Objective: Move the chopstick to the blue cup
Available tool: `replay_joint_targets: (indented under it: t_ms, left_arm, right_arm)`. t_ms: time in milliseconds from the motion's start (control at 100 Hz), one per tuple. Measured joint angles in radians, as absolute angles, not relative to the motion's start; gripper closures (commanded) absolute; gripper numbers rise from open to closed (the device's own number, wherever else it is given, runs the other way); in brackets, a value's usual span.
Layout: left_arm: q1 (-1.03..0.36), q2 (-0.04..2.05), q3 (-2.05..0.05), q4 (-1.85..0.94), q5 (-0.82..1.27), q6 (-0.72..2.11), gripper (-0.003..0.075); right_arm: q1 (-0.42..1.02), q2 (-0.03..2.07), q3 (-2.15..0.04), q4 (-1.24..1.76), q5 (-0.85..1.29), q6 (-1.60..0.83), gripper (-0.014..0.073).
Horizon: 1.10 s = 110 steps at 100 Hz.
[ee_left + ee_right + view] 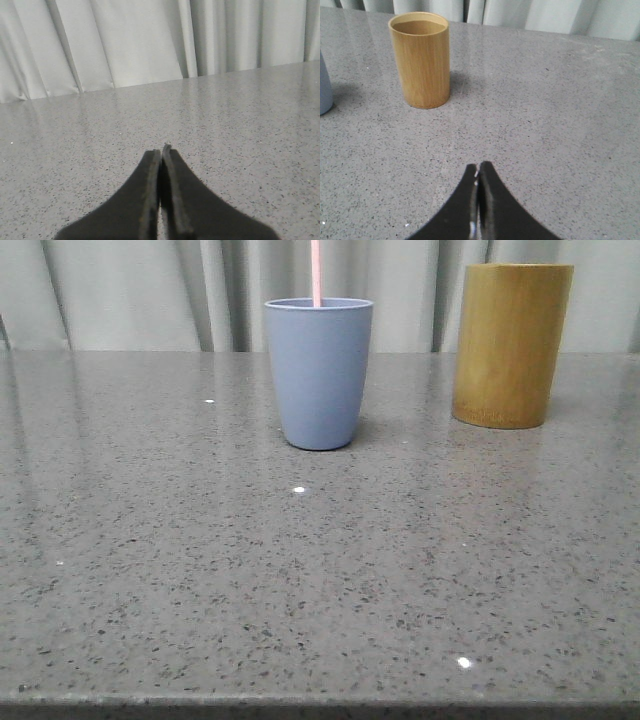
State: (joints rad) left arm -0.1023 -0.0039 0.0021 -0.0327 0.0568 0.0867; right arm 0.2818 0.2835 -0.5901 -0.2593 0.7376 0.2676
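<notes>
The blue cup (318, 372) stands upright in the middle of the table at the back. A pale pink chopstick (316, 272) stands in it and runs out of the top of the front view. An edge of the cup shows in the right wrist view (324, 85). My left gripper (161, 150) is shut and empty over bare table; no cup shows in its view. My right gripper (479, 166) is shut and empty, well short of the bamboo cylinder. Neither gripper shows in the front view.
A taller yellow-brown bamboo cylinder (510, 345) stands to the right of the blue cup; in the right wrist view (420, 60) its inside looks empty. The grey speckled table (300, 590) ends at a pale curtain (130, 290) behind.
</notes>
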Motion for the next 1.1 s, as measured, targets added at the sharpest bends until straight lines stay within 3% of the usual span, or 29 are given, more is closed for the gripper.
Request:
replay_joint_targets:
  t_ms: [270,490,1100]
  left_arm:
    - [-0.102,-0.004,0.002,-0.033,0.057,0.087,0.0739]
    - [-0.102,-0.004,0.002,-0.033,0.057,0.087,0.0739]
    - [-0.102,-0.004,0.002,-0.033,0.057,0.085,0.0739]
  right_arm:
    - [0.266,0.123,-0.333,-0.213,0.524,0.226,0.0662]
    - [0.131,-0.004,-0.166,-0.117,0.425,0.182,0.0662]
    - [0.071,-0.012,0.027,-0.090,0.128,0.156,0.0662]
